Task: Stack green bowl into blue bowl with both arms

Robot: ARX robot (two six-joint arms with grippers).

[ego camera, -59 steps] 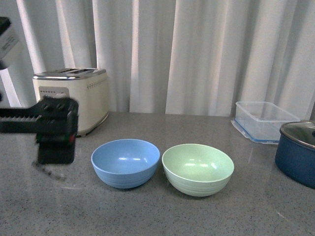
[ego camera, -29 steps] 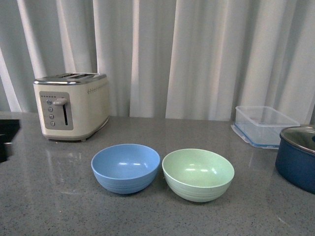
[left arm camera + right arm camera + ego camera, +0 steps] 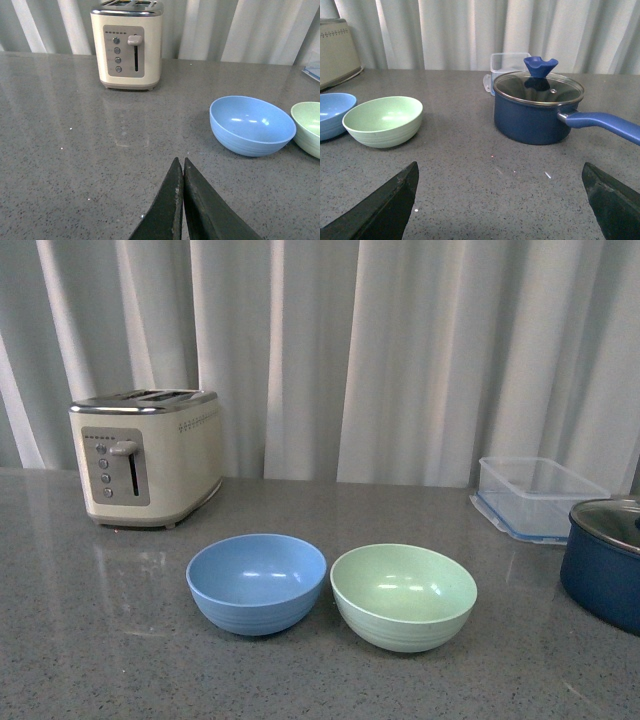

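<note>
Green bowl sat upright and empty on the near-middle of the counter, just right of the blue bowl. The rims were so close I couldn't tell if they touched. Both were the same round shape and size, matte, with faint ridges around the base. They looked like light plastic or fibre stuff, so probably easy to shove by accident.

Neither arm showed in the front view. In the wrist views, the left gripper had its 2 thin flat fingers pressed together with nothing between them, off to the left of the blue bowl. The right gripper had its fingers spread wide, also empty, low over the counter to the right of the green bowl.

So I'd say nothing had started yet and neither arm was approaching the bowls. Next move probably called for the right gripper to straddle the green bowl's rim and pinch the wall. The left one would need to open up and steady the blue bowl.

Around them were a grey speckled countertop, a cream toaster far left, a clear plastic container far right, a navy pot with glass lid at the right edge, and a pale curtain behind.
</note>
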